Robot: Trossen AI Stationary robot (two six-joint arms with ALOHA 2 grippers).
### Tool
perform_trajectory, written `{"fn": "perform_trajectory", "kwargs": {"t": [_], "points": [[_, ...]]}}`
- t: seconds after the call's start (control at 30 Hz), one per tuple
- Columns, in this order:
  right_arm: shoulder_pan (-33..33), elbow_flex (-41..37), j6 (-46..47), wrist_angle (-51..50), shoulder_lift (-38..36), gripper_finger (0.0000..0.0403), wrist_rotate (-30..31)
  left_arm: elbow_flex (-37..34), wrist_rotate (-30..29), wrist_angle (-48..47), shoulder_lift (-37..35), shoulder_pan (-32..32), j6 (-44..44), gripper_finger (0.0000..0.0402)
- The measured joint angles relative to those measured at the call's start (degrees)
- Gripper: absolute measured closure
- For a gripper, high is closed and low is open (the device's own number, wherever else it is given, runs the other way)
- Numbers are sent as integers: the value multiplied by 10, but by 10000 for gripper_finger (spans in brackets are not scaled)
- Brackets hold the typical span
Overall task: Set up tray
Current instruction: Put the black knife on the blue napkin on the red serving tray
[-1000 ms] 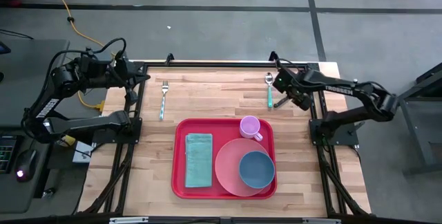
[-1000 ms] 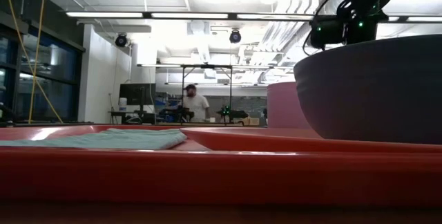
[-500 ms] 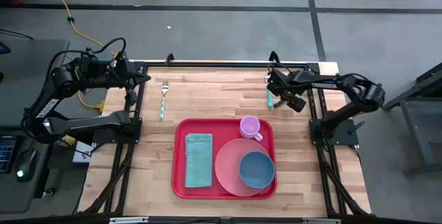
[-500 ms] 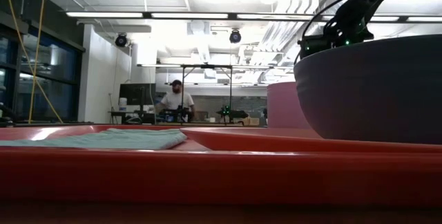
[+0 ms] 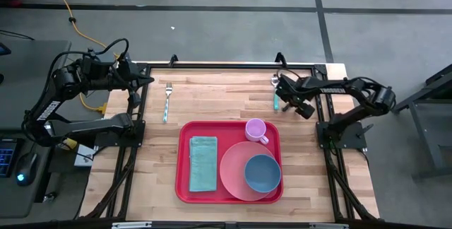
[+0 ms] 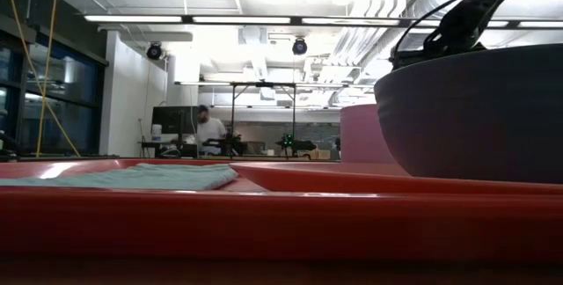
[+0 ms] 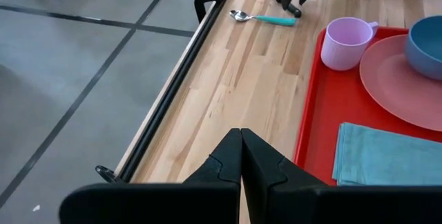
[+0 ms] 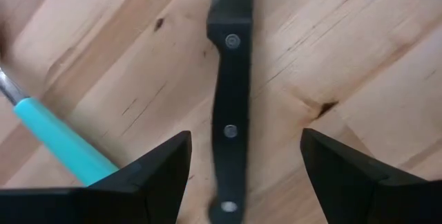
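Fork (image 5: 167, 100) lies on the counter (image 5: 212, 95) far left, untouched. My left pincer (image 7: 240, 156) waits parked off the counter's left edge, fingers pressed together. Tray (image 5: 183, 186) sits near centre, already carrying teal napkin (image 5: 203, 162), pink plate (image 5: 236, 172), blue bowl (image 5: 262, 173) and pink cup (image 5: 255, 128). Step in hand: cutlery pickup. My right pincer (image 5: 288, 99) is low at far right, fingers apart straddling a dark-handled knife (image 8: 231, 99), teal spoon (image 5: 275, 96) just beside. Next I judge: lower, clamp the handle squarely, avoid nudging the spoon, then carry to the tray.
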Motion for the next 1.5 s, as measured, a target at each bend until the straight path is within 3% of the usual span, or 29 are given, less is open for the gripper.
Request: {"fn": "perform_trajectory", "kwargs": {"t": [0.47, 1.07, 1.23, 1.5], "points": [[-30, -3, -37, 7, 1, 156, -10, 0, 0, 0, 0, 0, 0, 366], [-30, -4, -122, -12, 2, 307, -9, 0, 0, 0, 0, 0, 0, 366], [-18, -4, -132, -8, 2, 368, 8, 0, 0, 0, 0, 0, 0, 366], [11, -2, -146, -10, -1, 371, 22, 0, 0, 0, 0, 0, 0, 366]]}}
